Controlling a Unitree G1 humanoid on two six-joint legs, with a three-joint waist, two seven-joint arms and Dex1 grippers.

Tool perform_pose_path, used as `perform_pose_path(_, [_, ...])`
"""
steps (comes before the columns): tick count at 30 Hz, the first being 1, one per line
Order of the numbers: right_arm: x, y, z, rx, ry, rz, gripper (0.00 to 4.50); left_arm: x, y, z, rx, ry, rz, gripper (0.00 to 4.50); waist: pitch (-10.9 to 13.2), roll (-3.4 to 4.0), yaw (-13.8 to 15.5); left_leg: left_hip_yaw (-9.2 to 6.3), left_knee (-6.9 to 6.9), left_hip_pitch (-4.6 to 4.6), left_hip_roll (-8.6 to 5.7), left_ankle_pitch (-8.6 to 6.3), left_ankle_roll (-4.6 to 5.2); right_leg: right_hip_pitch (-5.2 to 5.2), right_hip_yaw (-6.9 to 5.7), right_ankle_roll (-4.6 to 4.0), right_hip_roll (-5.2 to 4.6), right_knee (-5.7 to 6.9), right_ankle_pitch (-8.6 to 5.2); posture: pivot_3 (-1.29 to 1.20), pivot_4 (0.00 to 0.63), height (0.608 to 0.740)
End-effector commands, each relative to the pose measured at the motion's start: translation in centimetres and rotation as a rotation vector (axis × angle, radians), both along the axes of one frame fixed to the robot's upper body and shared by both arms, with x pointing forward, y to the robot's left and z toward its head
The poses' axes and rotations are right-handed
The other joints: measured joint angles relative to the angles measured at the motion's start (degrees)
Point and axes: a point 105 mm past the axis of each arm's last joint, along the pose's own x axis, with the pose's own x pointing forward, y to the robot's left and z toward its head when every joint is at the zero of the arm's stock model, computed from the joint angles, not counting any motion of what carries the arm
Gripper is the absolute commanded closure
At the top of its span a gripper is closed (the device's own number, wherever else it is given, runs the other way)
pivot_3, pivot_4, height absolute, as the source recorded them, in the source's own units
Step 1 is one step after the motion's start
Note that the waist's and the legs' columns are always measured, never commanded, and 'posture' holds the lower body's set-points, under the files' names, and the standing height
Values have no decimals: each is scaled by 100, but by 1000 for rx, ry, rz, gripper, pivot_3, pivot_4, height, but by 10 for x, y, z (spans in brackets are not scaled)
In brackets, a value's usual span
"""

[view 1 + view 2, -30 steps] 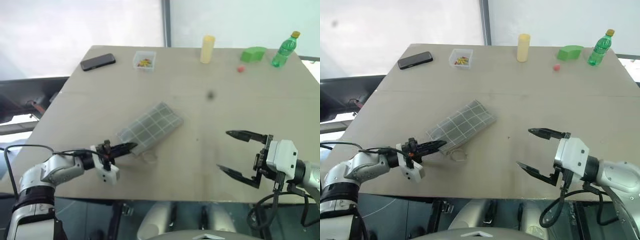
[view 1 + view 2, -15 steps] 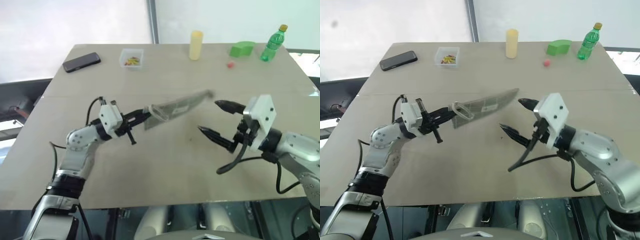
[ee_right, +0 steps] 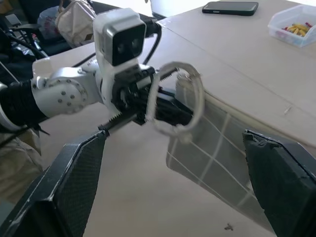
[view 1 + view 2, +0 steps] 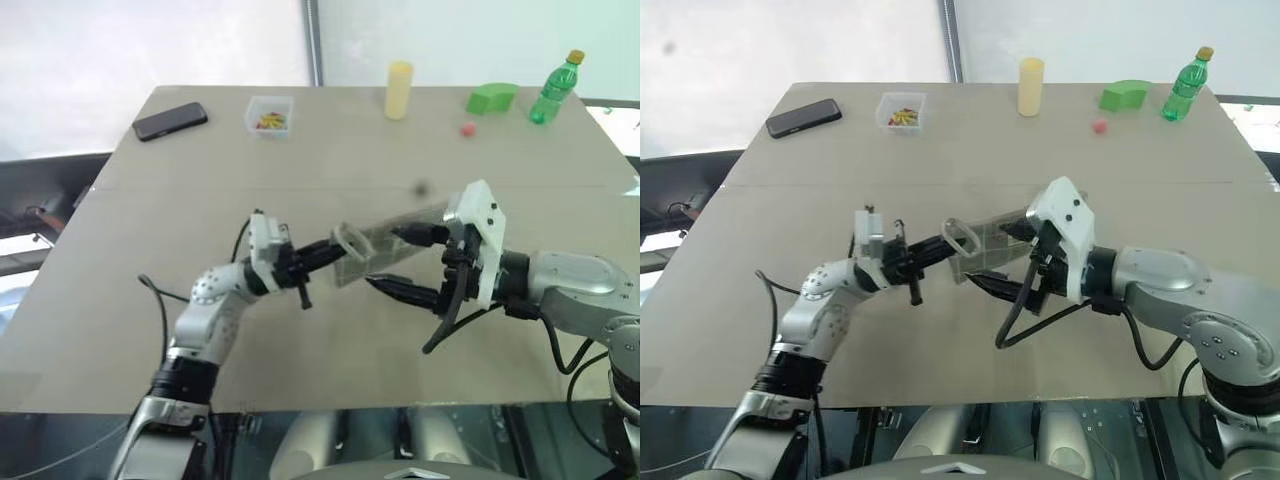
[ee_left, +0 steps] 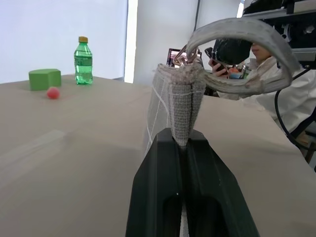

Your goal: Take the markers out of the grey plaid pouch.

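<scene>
Left pincer: clamped on pouch end, held off worktop.
Right pincer: apart, straddling pouch.
Risk: thin end-grip may slip; markers could spill.

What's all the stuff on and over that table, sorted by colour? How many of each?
Green: 2, the bottle and the green block
Yellow: 1, the yellow cylinder
Red: 1, the small red ball
Black: 1, the phone
Clear: 1, the box of coloured bits
Grey: 1, the plaid pouch, held up off the table
Total: 7
</scene>
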Motion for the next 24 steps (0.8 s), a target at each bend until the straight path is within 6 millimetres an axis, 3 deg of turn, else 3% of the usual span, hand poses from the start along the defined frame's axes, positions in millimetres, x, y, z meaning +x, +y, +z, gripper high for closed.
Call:
perform_pose_path(1, [7, 7, 1, 29, 38, 6, 0, -4, -10, 5, -5, -45, -21, 4431, 0, 0, -1, 0, 0, 0, 0, 0, 0, 0, 1, 0, 0, 2, 0, 0, 150, 740])
perform_pose_path(4, [12, 14, 1, 48, 69, 19, 0, -5, -14, 3, -5, -42, -24, 4431, 0, 1, -9, 0, -1, 0, 0, 1, -1, -4, 2, -1, 1, 6, 0, 0, 150, 740])
perform_pose_path(7, [15, 20, -3, 29, 95, 30, 1130, -4, -16, 2, -6, -43, -23, 4500, 0, 1, -5, 0, -3, 0, 0, 1, -1, -6, 2, -1, 1, 9, 1, 0, 150, 740])
perform_pose_path(14, [24, 11, -2, 13, 81, -47, 4474, -4, -18, 2, -11, -52, -12, 4500, 0, 1, 3, 0, -2, 0, -6, 0, -1, -5, 4, -1, -2, 7, 1, 0, 150, 740])
perform_pose_path(24, [53, -45, 22, 40, -20, -331, 4474, -8, -10, -4, 12, -43, 8, 4500, 0, 1, 3, 0, -6, 0, -5, 0, 0, -6, 4, -1, -1, 6, 0, 0, 150, 740])
